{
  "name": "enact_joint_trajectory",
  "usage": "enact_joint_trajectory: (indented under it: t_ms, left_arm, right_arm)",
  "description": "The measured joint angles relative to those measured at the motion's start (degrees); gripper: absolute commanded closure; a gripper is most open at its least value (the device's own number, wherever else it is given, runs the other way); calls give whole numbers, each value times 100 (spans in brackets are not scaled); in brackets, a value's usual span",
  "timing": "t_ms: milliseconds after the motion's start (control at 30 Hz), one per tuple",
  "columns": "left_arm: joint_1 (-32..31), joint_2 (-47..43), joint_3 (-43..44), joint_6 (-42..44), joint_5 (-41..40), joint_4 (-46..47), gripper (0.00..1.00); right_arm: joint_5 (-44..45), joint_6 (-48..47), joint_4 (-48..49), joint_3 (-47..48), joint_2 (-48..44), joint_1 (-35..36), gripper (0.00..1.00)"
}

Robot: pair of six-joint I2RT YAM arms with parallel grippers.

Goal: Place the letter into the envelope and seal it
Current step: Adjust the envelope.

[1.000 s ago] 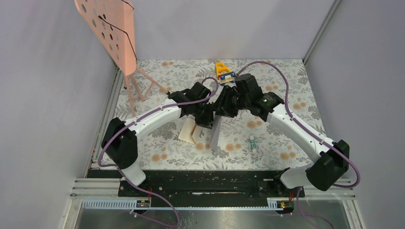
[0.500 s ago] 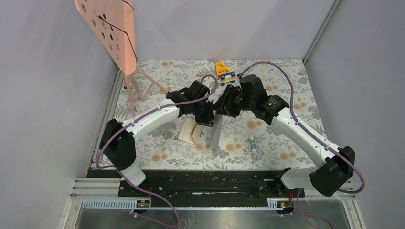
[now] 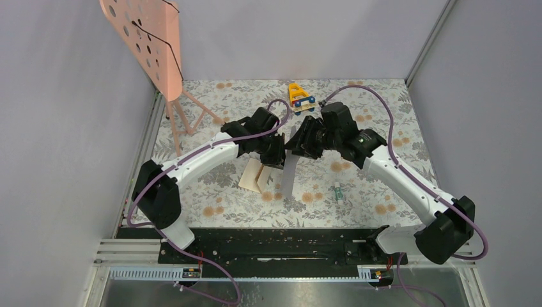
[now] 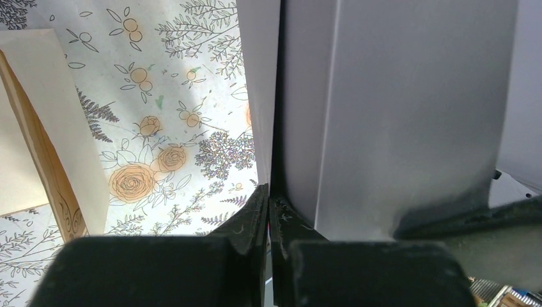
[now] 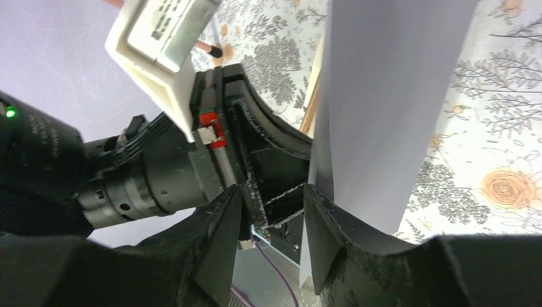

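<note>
Elbows bent outward, both my arms lean in over the middle of the surface (image 3: 383,128), the left reaching toward 1 o'clock and the right toward 11 o'clock, wrists nearly meeting. My left fingers (image 3: 276,158) are clenched on an edge of the letter (image 3: 289,178), which stands edge-on and runs toward 6 o'clock. My right fingers (image 3: 295,145) stand apart, grasping nothing, just beside the letter's 12 o'clock end. The tan envelope (image 3: 253,176) lies at its 9 o'clock.

High rear overview, 2 wrist close-ups, both facing letter (image 4: 396,115)
</note>
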Motion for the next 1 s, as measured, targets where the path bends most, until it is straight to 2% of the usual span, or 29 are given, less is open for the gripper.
enact_joint_trajectory:
  t_ms: [400, 1000]
  left_arm:
    - [0, -72, 2, -2, 0, -2, 100]
    - [-2, -94, 72, 2, 37, -17, 100]
  right_arm:
    - [525, -92, -511, -39, -7, 0, 52]
    - [474, -203, -553, 48, 417, -7, 51]
